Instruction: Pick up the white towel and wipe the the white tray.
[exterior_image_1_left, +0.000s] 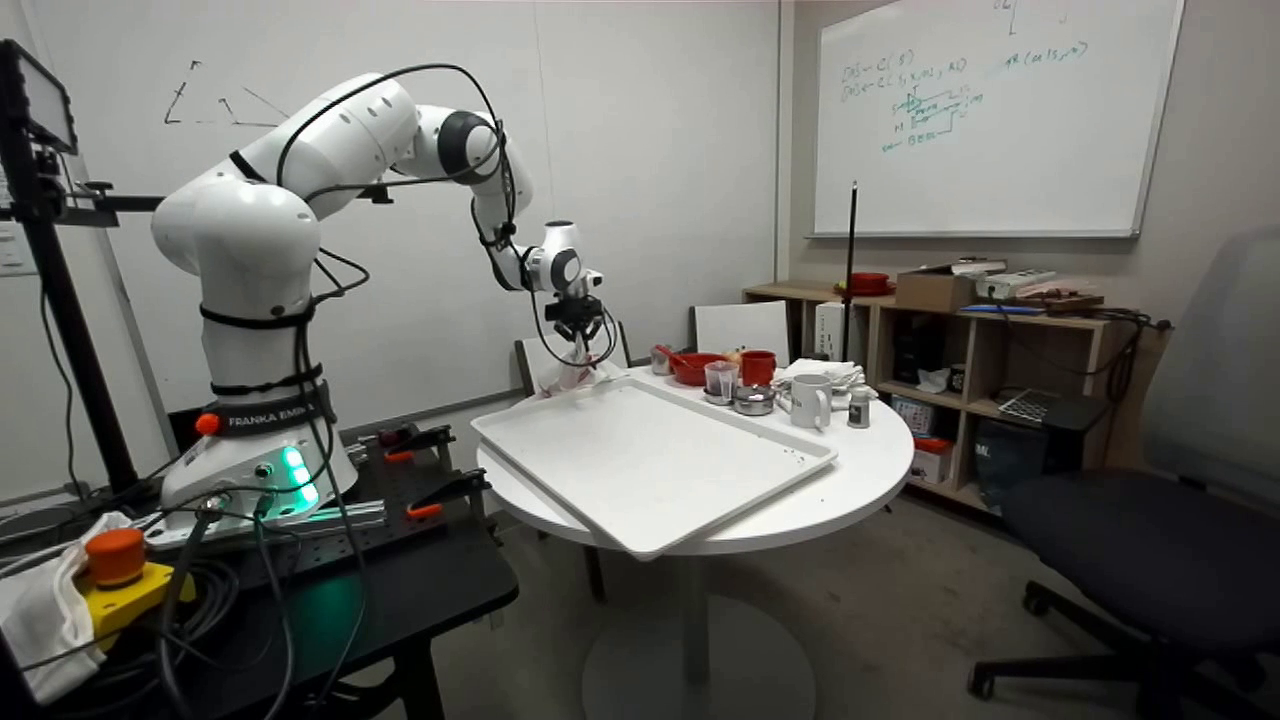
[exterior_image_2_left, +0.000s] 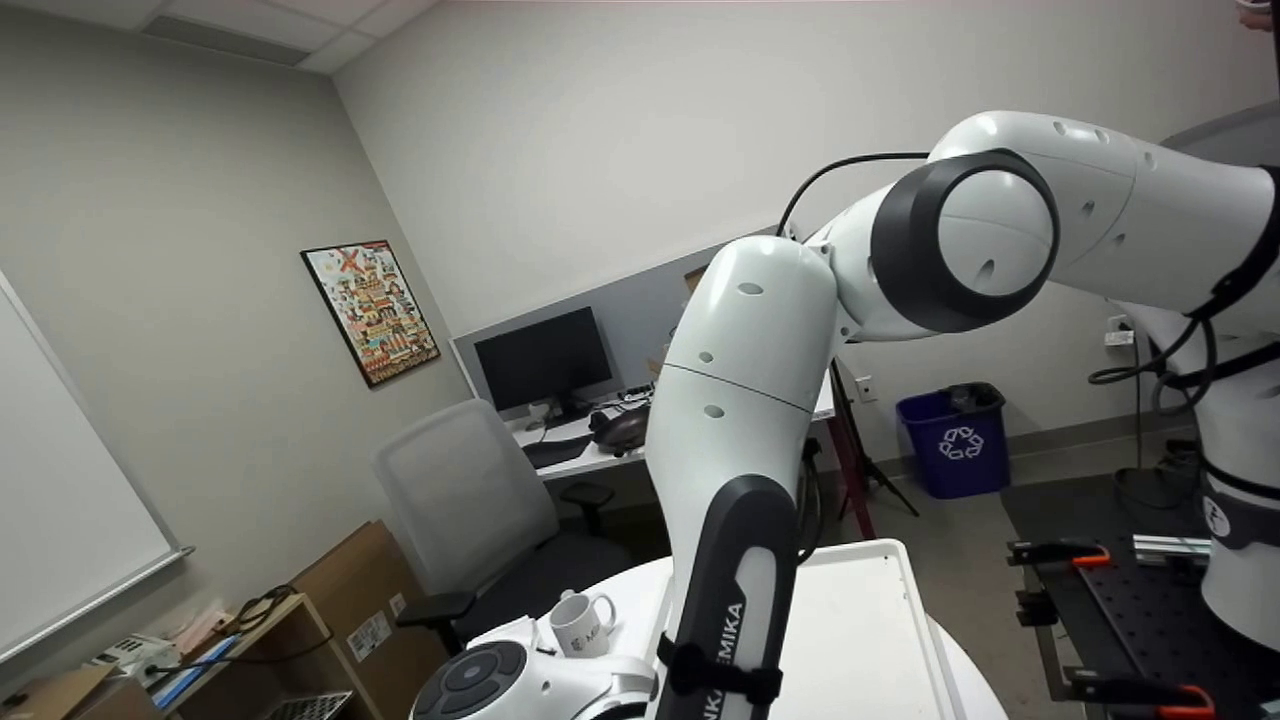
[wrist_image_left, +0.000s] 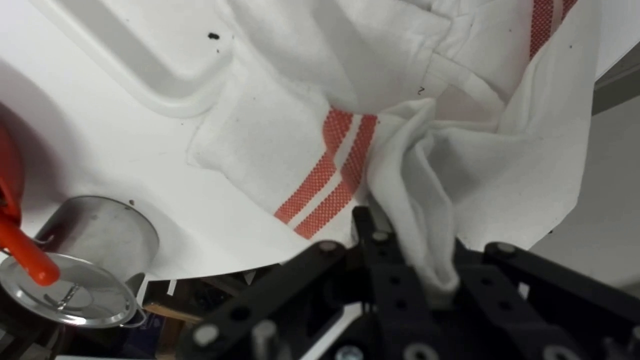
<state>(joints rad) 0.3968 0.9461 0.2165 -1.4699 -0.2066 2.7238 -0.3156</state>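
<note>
In the wrist view we see the gripper (wrist_image_left: 414, 240), lower right, clamped on the white towel (wrist_image_left: 420, 145) — and the tray (wrist_image_left: 170, 30), upper left.

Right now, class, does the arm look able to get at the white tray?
Likely yes: the gripper holds the white towel near a corner of the white tray; the pale mug and red cup stand outside, not blocking it.

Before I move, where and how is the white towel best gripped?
Probably by the raised fold, from above, where the gripper holds it: there the white towel bunches into a narrow ridge between the jaws, while the surrounding cloth spreads broad and loose.
</note>
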